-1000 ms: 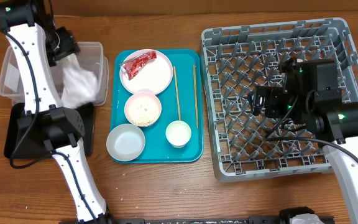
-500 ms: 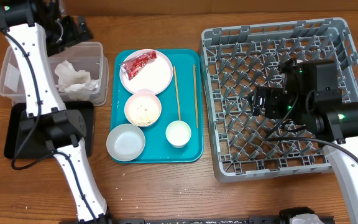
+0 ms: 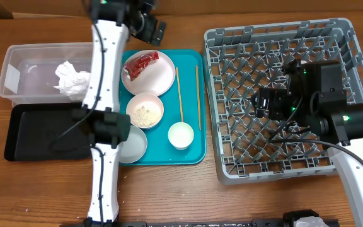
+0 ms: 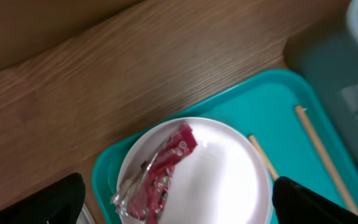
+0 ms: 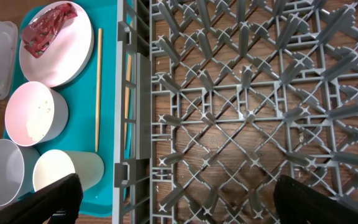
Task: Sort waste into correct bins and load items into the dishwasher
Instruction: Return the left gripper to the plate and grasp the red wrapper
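The crumpled white napkin [image 3: 70,81] lies in the clear tub [image 3: 27,72]. The red wrapper [image 3: 140,64] [image 4: 160,174] lies on the pale pink plate [image 3: 156,77] [image 4: 222,180] on the teal tray [image 3: 191,151]. My left gripper [image 3: 154,29] [image 4: 173,208] is open and empty, high above the table, beyond the plate's far edge. The small pink dish [image 3: 145,110] holds rice scraps. The grey-green bowl [image 3: 134,144], white cup [image 3: 181,135] and two chopsticks [image 3: 179,93] are on the tray. My right gripper [image 3: 265,101] [image 5: 173,205] is open and empty over the grey dish rack [image 3: 232,170].
The shallow black tray [image 3: 40,132] sits in front of the clear tub at the left. The left arm's white links [image 3: 106,94] stretch over the tray's left side and partly hide the bowl.
The left arm swung right, from the clear tub to beyond the pink plate's far edge. The napkin stays in the tub. The right arm has not moved.
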{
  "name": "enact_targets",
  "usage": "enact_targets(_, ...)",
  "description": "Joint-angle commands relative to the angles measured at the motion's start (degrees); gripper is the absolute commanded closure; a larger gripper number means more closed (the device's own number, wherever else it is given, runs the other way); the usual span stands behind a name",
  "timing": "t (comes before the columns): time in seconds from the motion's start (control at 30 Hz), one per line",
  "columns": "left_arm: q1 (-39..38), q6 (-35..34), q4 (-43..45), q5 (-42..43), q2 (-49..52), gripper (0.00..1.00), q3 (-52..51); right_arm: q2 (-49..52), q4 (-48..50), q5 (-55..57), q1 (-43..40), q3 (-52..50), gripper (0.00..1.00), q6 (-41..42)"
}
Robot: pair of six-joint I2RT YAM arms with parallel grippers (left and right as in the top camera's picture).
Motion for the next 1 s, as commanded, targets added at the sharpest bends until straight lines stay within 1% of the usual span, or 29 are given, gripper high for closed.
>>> enact_targets(0.0,1.92,3.78,0.35,-4.61,6.08,0.04,-0.72,0.07,-0.13,0.48,-0.22,1.51,0.0,-0.42)
enact_targets(0.1,2.45,5.55,-0.13,-1.68,8.9,0.06,-0.72,0.07,-0.13,0.48,-0.22,1.51,0.0,-0.42)
enact_targets(0.2,2.62,5.79,-0.04,1.75,10.43,0.09,-0.74,0.07,-0.11,0.5,-0.22,1.51,0.0,-0.42)
enact_targets(0.3,2.49,7.3,-0.02,1.73,11.19,0.1,-0.74,0.07,-0.11,0.48,-0.22,1.51,0.0,-0.42)
enact_targets(0.5,2.58,7.45,-0.2,1.77,12.17,0.11,-0.9,0.07,-0.28,0.48,-0.22,1.51,0.0,-0.42)
enact_targets(0.67,2.56,7.48,-0.87,1.77,12.24,0.13,-1.53,0.07,-0.33,0.48,-0.22,1.51,0.0,-0.42)
enact_targets(0.97,2.56,6.95,-0.55,2.82,12.26,0.12,-3.61,0.07,-0.33,0.48,-0.22,1.51,0.0,-0.39)
